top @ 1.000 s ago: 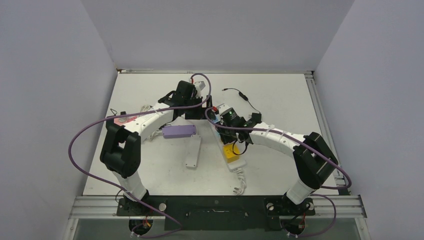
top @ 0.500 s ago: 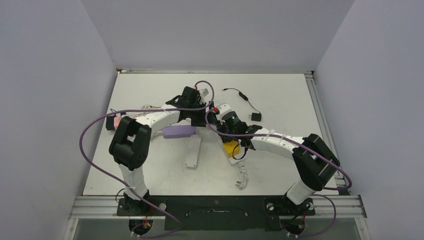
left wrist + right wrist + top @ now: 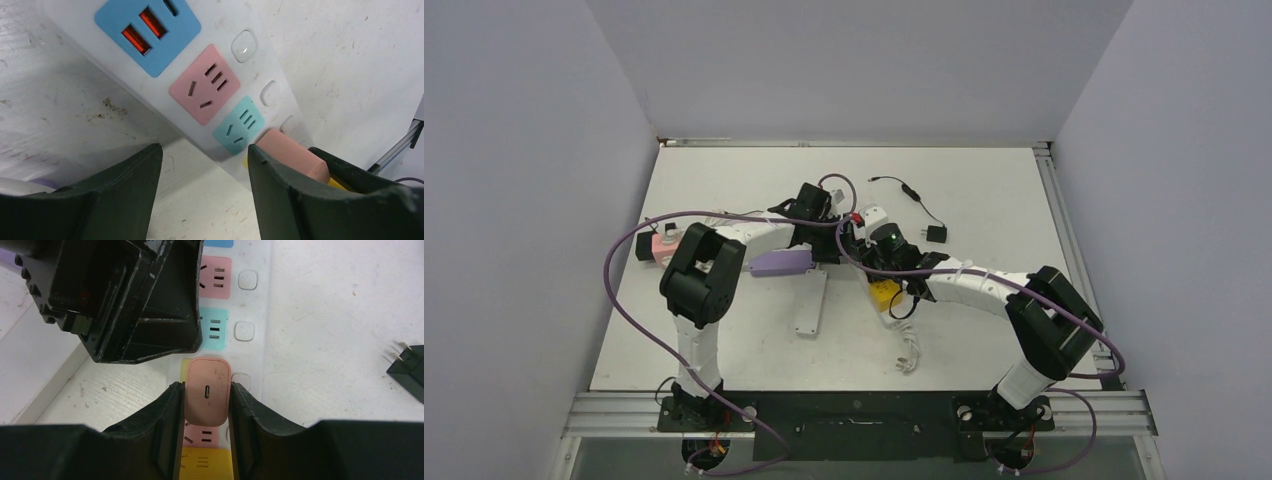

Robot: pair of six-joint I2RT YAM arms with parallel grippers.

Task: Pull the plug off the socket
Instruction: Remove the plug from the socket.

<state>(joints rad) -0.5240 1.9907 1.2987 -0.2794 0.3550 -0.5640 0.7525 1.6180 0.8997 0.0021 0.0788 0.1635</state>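
Observation:
A white power strip point(image 3: 220, 20) with coloured sockets lies mid-table; its yellow end point(image 3: 884, 293) shows in the top view. A pink plug point(image 3: 208, 395) with a USB-C port stands in the strip between the teal and pink sockets. My right gripper point(image 3: 206, 407) is shut on the pink plug, one finger on each side. The plug also shows in the left wrist view point(image 3: 292, 155). My left gripper point(image 3: 205, 155) is open and empty. It sits low over the strip's edge, its right finger point(image 3: 280, 200) just beside the plug. In the top view both grippers hide the plug.
A black adapter point(image 3: 407, 370) with a thin cable lies right of the strip, also in the top view point(image 3: 936, 235). A purple box point(image 3: 782, 263), a flat white bar point(image 3: 811, 305) and a pink object point(image 3: 664, 245) lie to the left. The strip's coiled cord point(image 3: 909, 355) trails toward me.
My left arm has swung right and down until its gripper is against the power strip. The strip's near end and cord have shifted away from me. My right gripper stays on the plug.

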